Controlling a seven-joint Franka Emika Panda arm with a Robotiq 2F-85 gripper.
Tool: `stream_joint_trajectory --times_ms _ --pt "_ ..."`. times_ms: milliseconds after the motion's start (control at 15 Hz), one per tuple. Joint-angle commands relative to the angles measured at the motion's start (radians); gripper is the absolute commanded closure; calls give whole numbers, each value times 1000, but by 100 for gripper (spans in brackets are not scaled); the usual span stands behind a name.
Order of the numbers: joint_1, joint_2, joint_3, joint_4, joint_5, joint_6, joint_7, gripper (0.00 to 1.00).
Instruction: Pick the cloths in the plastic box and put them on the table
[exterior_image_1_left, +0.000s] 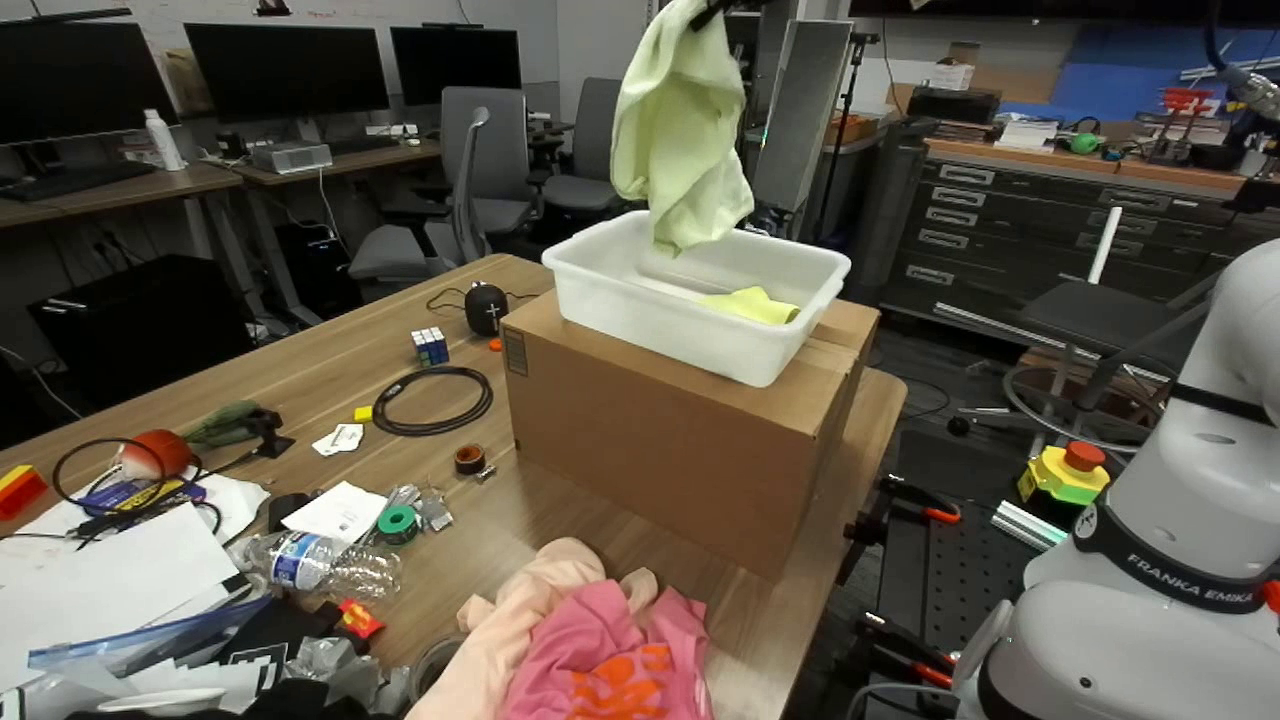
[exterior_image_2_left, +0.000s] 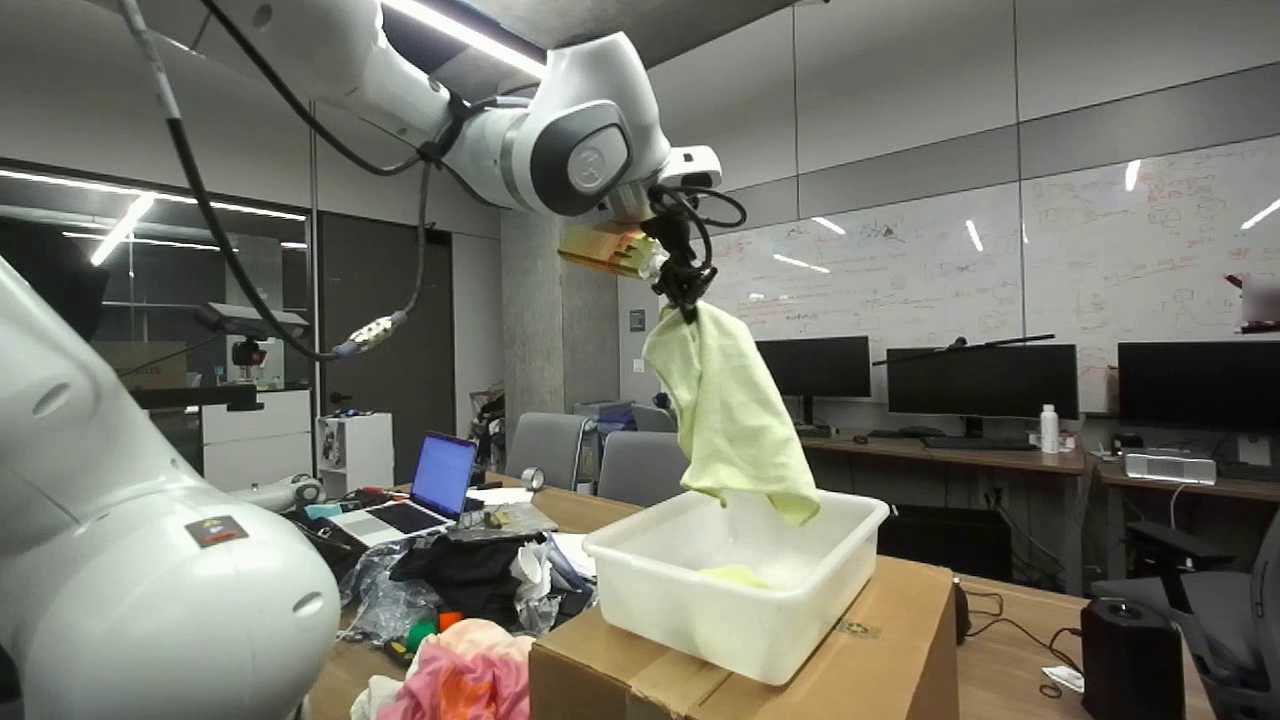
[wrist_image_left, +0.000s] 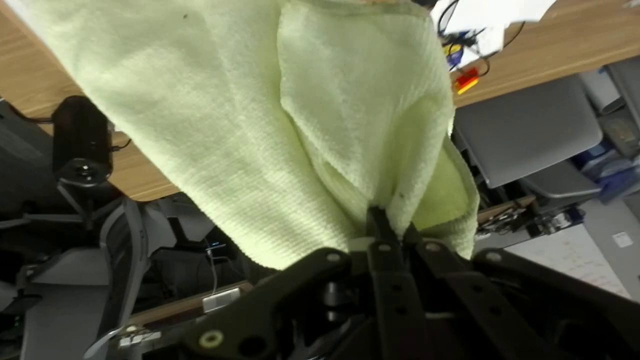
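The gripper (exterior_image_2_left: 689, 312) is pinched tight on a gathered bunch of a pale yellow cloth (exterior_image_2_left: 735, 410); whether corner or hem is caught cannot be told. The ribbed, towel-like fabric drapes in limp folds, so the piece is probably light, soft, not fragile and little inclined to slip; a bunched upper end such as this makes a sound hold, though the loose lower corners may swing and drag. These hang over the plastic box (exterior_image_1_left: 680, 332), contact with it unclear. Inside lies a brighter yellow cloth (exterior_image_1_left: 752, 307), likely as limp, best pinched from above at its raised fold, clear of the sides. The plastic box stands on a cardboard box (exterior_image_1_left: 660, 460); in front, on the table (exterior_image_1_left: 500, 530), a peach cloth (exterior_image_1_left: 515, 620) and a pink cloth (exterior_image_1_left: 575, 640) lie heaped together.
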Motion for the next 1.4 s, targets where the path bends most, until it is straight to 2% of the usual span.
stream_joint_trajectory --times_ms 0,400,667,867,1067,1267,1333 --pt "121 9 0 18 32 -111 -56 98" --pt "290 115 74 93 87 -307 -101 98" --pt "362 218 91 192 167 -432 -214 98" --pt "377 303 105 291 211 -558 -314 98" --pt "356 382 125 404 208 -692 -404 98" --pt "324 447 150 527 172 -776 -391 98" --pt "312 462 163 557 146 -769 -370 98"
